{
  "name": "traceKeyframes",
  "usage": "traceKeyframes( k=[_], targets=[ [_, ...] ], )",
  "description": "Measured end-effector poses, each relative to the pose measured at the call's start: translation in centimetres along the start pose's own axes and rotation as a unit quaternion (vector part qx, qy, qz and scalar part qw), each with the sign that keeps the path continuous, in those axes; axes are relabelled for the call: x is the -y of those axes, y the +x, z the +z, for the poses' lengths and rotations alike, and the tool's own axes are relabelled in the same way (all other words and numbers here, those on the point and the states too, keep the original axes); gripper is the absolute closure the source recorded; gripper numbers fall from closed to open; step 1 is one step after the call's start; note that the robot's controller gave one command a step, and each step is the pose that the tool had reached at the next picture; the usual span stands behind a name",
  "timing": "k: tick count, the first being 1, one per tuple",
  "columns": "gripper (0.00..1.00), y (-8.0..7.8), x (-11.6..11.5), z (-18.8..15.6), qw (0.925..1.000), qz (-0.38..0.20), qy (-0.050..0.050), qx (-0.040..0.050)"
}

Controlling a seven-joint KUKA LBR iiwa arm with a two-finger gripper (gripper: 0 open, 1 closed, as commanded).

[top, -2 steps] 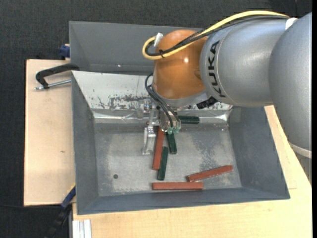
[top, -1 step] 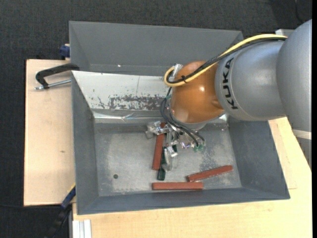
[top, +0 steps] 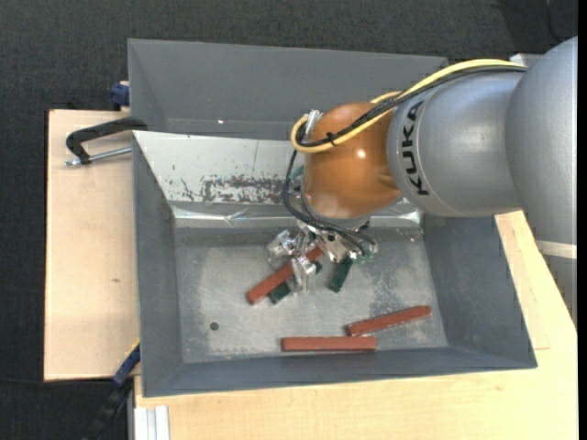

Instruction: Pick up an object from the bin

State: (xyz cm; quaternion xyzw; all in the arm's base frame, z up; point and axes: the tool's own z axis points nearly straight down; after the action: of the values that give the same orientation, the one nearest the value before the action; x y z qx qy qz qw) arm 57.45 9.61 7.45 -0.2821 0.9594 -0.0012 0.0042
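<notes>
Tool [top: 308, 260] sits low over the floor of the grey metal bin [top: 152, 273]; apart or clamped, I cannot tell. To do this well: centre across the short red-brown flat stick [top: 268, 289], close squarely, lift straight. That stick seems to touch the tool, running off lower left; a small dark green block [top: 340, 276] lies just right.

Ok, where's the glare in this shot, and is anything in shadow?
Camera view: glare washes the bin's back wall, which mirrors the speckled floor; a soft highlight sits on the arm's orange cover; the arm's shadow darkens the spot around the tool and the dark green piece; the two red-brown sticks at the front lie evenly lit.
</notes>
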Motion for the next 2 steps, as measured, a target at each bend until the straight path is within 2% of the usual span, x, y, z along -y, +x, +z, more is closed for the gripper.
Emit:
traceKeyframes(
  k=[2],
  targets=[
    [1.00,0.12,-0.05,-0.43,1.0000,0.001,-0.001,-0.0009]
  ],
)
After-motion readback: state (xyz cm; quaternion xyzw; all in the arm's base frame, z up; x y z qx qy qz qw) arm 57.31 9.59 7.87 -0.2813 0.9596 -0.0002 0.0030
